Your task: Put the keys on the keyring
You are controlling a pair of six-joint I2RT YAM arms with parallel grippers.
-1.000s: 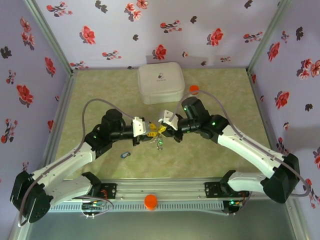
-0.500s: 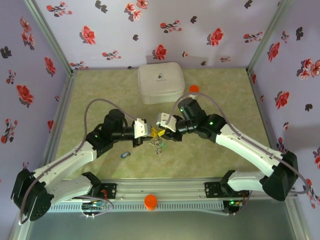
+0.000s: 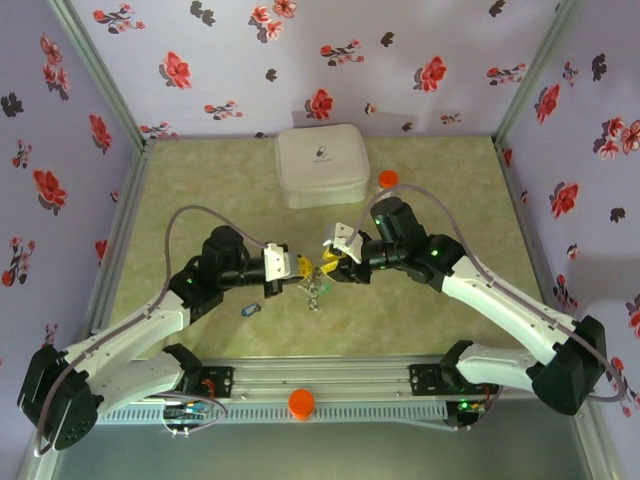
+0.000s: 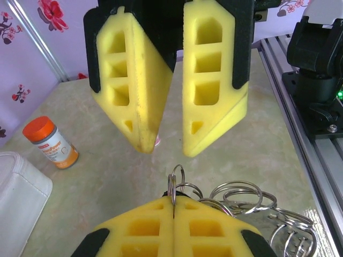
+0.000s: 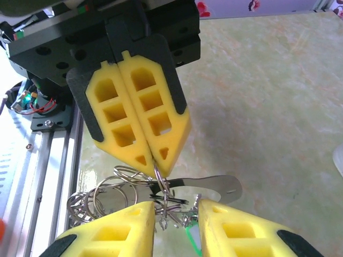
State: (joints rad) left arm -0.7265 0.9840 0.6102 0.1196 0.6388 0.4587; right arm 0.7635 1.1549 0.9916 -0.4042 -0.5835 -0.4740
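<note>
**Left pincer gripping keyring, right pincer open around it**

The keyring (image 4: 172, 187) is being held in the air above mid-tabletop, between the two arms. One ring is standing upright, pinched edge-on at the tips of the left pincer (image 4: 174, 209), which is clamped on it with pads together. The other rings are trailing off sideways in a loose chain.

Keys (image 3: 317, 288) are bunching just under the pinched ring, with a flat metal blade (image 5: 214, 188) sticking out sideways and a bit of green beside it. One blue-headed key (image 3: 250, 309) is lying by itself on the tabletop, near the left arm and apart from the bunch.

The right pincer (image 5: 176, 209) is facing the left one nose to nose. Its pads are standing apart, straddling the bunch and not gripping anything.

Further out, an orange-capped pill bottle (image 4: 51, 142) is standing upright, with a white square case (image 3: 322, 165) near it towards the back wall.
</note>
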